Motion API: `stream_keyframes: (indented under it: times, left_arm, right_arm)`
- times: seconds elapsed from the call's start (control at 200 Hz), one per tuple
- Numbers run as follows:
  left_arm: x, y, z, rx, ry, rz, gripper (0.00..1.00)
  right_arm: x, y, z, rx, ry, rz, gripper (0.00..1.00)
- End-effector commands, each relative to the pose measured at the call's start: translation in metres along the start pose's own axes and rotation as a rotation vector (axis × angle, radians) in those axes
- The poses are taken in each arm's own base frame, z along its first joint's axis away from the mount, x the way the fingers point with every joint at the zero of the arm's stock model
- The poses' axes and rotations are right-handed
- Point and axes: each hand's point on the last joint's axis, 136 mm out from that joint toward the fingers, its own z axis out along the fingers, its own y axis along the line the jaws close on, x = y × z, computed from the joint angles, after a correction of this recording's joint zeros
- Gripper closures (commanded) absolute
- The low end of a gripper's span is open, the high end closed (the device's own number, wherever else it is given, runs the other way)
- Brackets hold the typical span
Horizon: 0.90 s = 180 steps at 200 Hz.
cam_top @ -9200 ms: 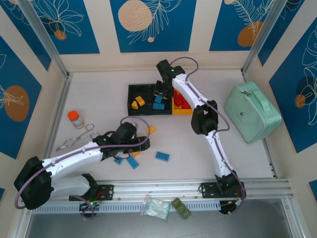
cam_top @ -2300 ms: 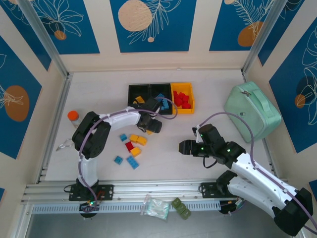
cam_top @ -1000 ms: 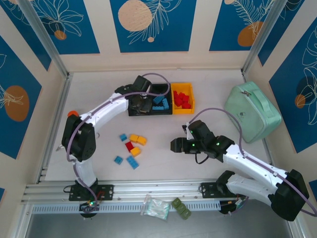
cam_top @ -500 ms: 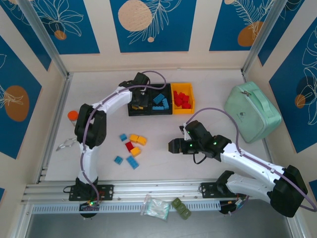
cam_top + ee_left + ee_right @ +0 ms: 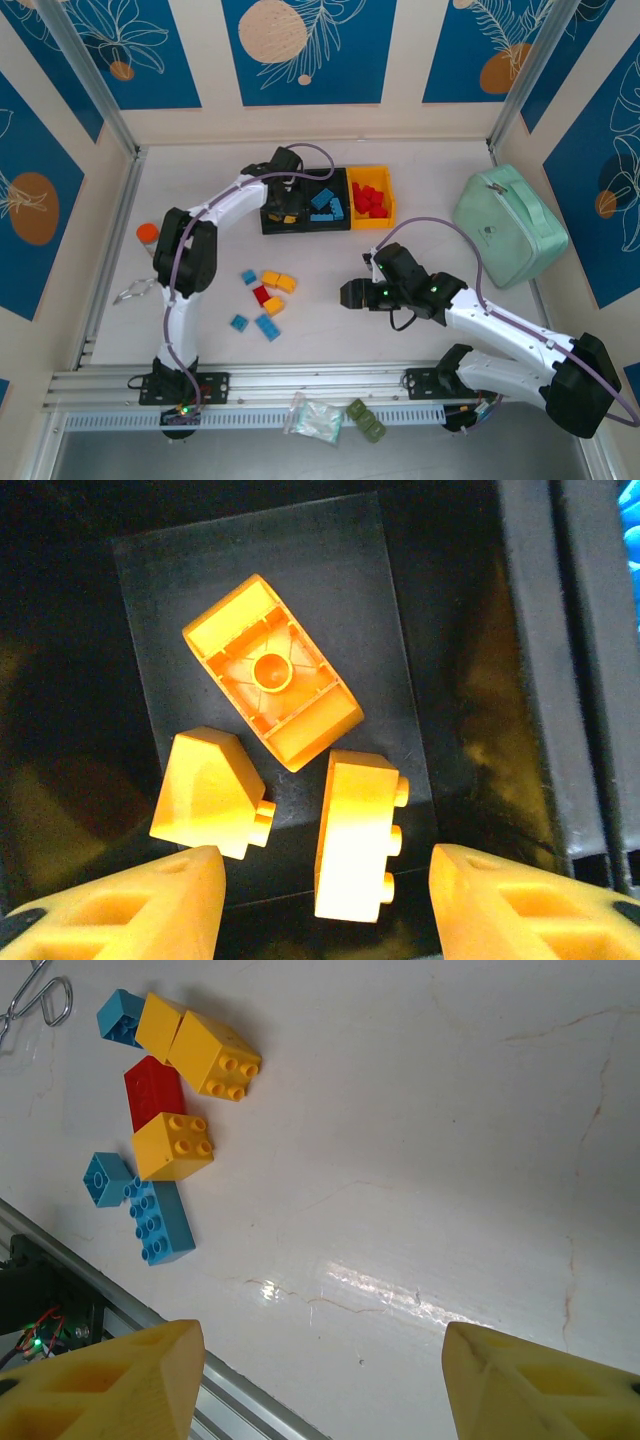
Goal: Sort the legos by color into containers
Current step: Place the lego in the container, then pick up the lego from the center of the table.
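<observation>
1. Top camera: the left arm is reaching far out, the left tool [image 5: 283,203] hanging over the left black bin [image 5: 264,222]. The right arm is crouching low, the right tool [image 5: 348,295] near loose bricks [image 5: 268,293] on open table [image 5: 430,180].
2. Left wrist: the left tool [image 5: 325,865] is gaping wide, empty, above three orange bricks [image 5: 272,685] walled in.
3. Right wrist: the right tool [image 5: 322,1335] is gaping wide, empty, over bare table.
</observation>
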Motion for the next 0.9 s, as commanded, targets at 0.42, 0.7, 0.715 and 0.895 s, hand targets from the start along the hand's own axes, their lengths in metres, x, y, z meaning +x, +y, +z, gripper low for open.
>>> stream_keyframes:
  times: [0.42, 0.7, 0.715, 0.895]
  left_arm:
    - [0.044, 0.0, -0.093, 0.149, -0.049, -0.026, 0.39]
    - [0.125, -0.002, -0.099, 0.206, 0.118, -0.116, 0.36]
    - [0.13, -0.001, -0.098, 0.201, 0.127, -0.127, 0.35]
    - [0.172, 0.006, -0.085, 0.139, 0.174, -0.314, 0.31]
  right_arm:
    - [-0.013, 0.02, -0.001, -0.033, -0.011, -0.044, 0.36]
    - [-0.011, 0.02, -0.001, -0.029, 0.0, -0.055, 0.35]
    - [-0.011, 0.02, -0.001, -0.029, 0.0, -0.054, 0.35]
    - [-0.009, 0.021, 0.003, -0.035, 0.001, -0.051, 0.35]
